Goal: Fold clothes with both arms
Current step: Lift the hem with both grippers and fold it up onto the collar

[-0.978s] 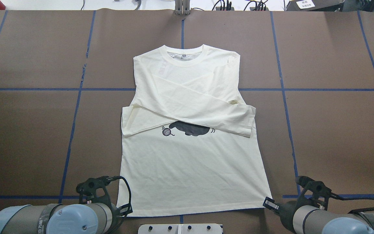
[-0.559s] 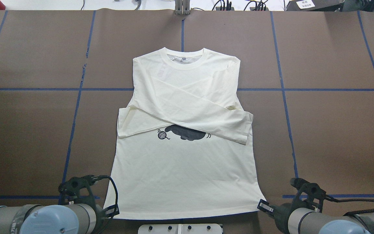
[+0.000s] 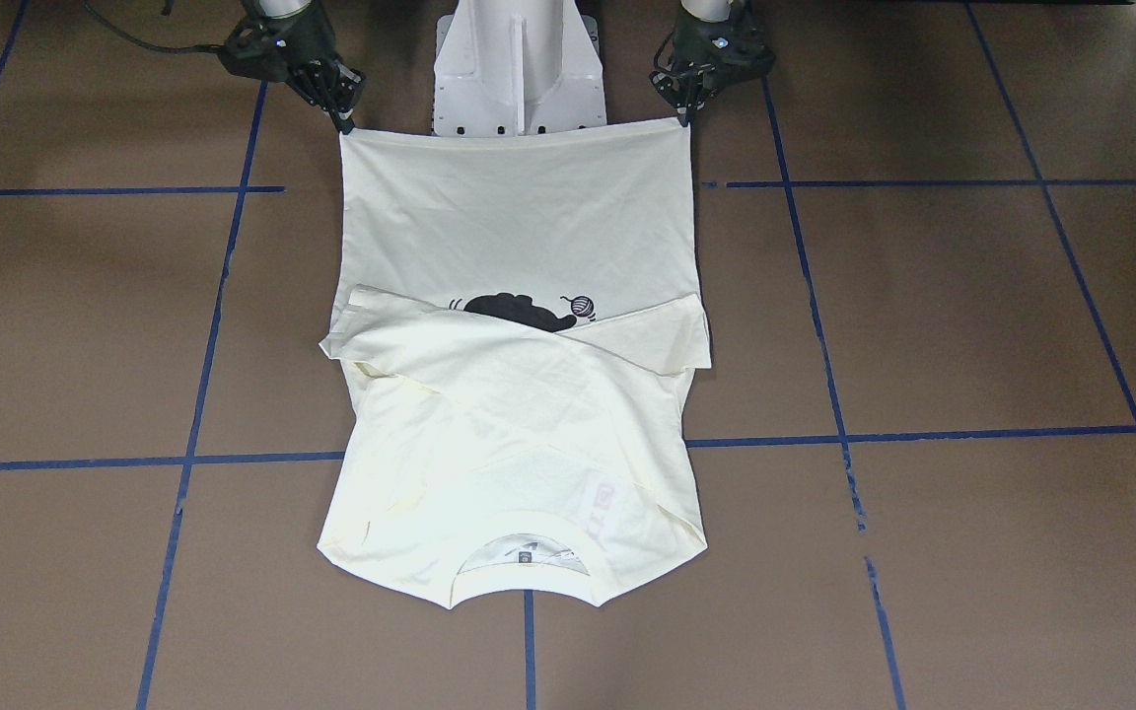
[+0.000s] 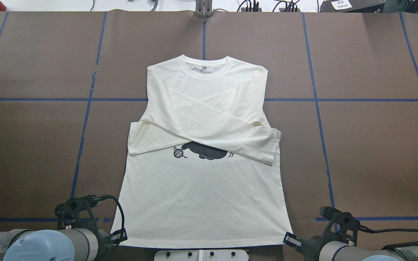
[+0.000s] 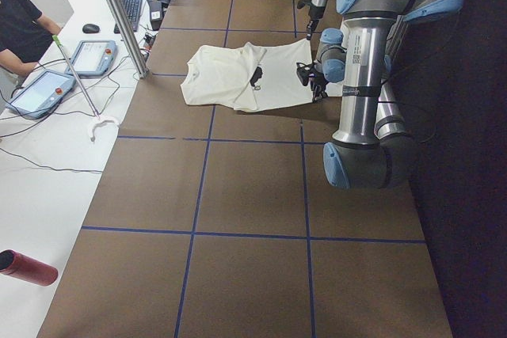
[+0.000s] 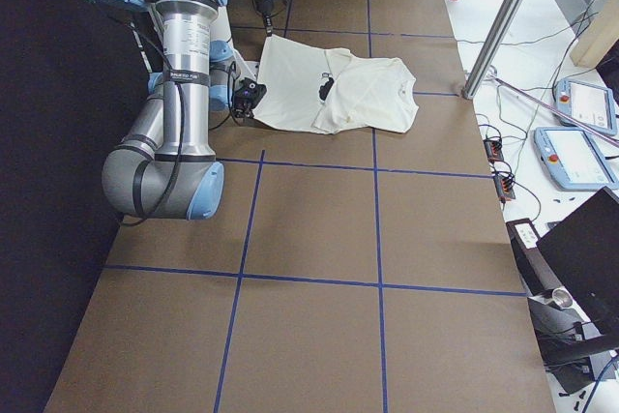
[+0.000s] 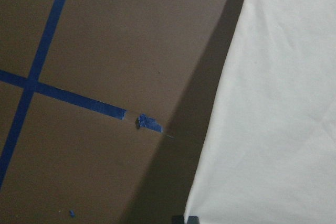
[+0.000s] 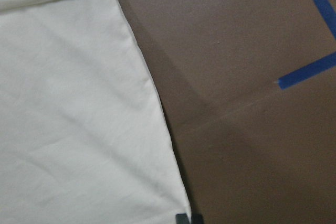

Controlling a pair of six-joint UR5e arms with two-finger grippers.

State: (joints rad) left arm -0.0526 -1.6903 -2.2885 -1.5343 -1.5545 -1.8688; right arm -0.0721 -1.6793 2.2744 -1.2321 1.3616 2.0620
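**Item 1: T-shirt** (image 4: pixel 201 195), cream, long-sleeved. We log it front up at mid-table, collar (image 4: pixel 205 67) twd the far edge. Its hem (image 4: pixel 201 245) is at the robot-side edge, just by the white base (image 3: pixel 519 69). Sleeves (image 4: pixel 230 130) are folded in & crossed over the chest. They cover the upper part of the black cat print (image 4: pixel 203 151); a yarn-ball print (image 4: pixel 179 153) shows beside it.

**Item 2: left tool** (image 3: pixel 684 116), at the hem's left corner, fingers pinched together on the cloth. In its wrist view we see the corner meet a fingertip (image 7: pixel 186 220) at the btm of frame, w/ shadow along the shirt's side edge.

**Item 3: right tool** (image 3: pixel 344 123), likewise closed on the hem's right corner. Hem runs straight & taut btwn the two tools.

**Item 4: table** (image 4: pixel 376 152), brown cover, w/ a grid of blue tape lines (image 4: pixel 314 99).
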